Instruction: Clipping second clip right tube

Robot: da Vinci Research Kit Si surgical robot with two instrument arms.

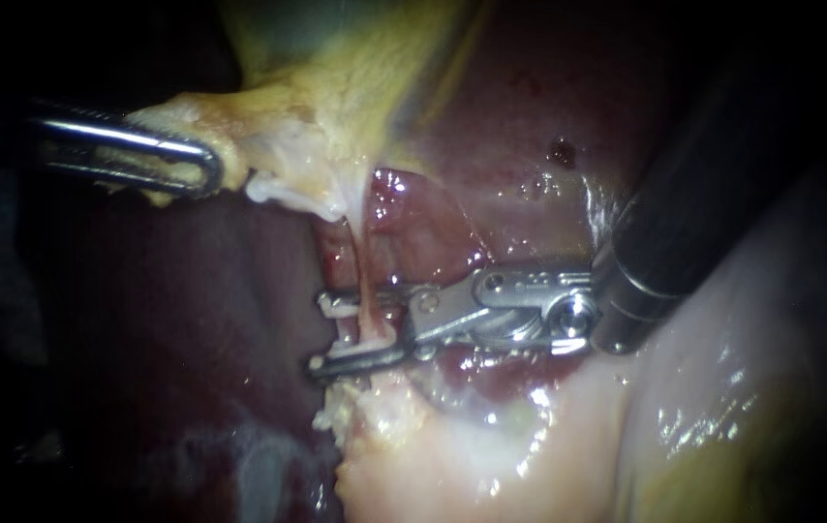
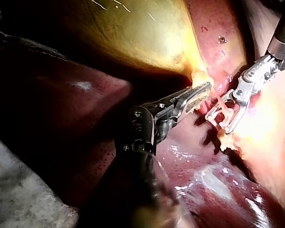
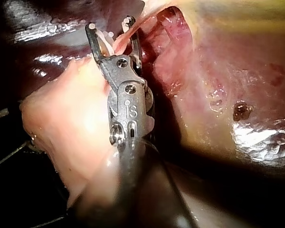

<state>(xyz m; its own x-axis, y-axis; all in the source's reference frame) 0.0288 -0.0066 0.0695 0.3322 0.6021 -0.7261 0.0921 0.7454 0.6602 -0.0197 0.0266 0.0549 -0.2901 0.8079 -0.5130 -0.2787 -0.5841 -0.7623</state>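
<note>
A thin pink tube (image 1: 363, 281) runs down from the yellow gallbladder (image 1: 336, 87) to pale tissue below. My right instrument (image 1: 319, 335) comes in from the upper right, and its jaws stand open with the tube crossing the gap between them. White bits (image 1: 370, 339) sit on the tube at the lower jaw; I cannot tell whether they are a clip. In the right wrist view the tube (image 3: 121, 40) passes between the right instrument's (image 3: 109, 23) two spread jaws. My left instrument (image 1: 205, 169) is shut on the gallbladder's pale edge, holding it out to the left; the left wrist view shows its jaws (image 2: 206, 88) closed on it.
Dark red liver (image 1: 191, 291) lies under and left of the tube. Pale fatty tissue (image 1: 530, 436) fills the lower right, beneath the right instrument's wrist. A small dark spot (image 1: 561, 152) marks the raw bed above the wrist.
</note>
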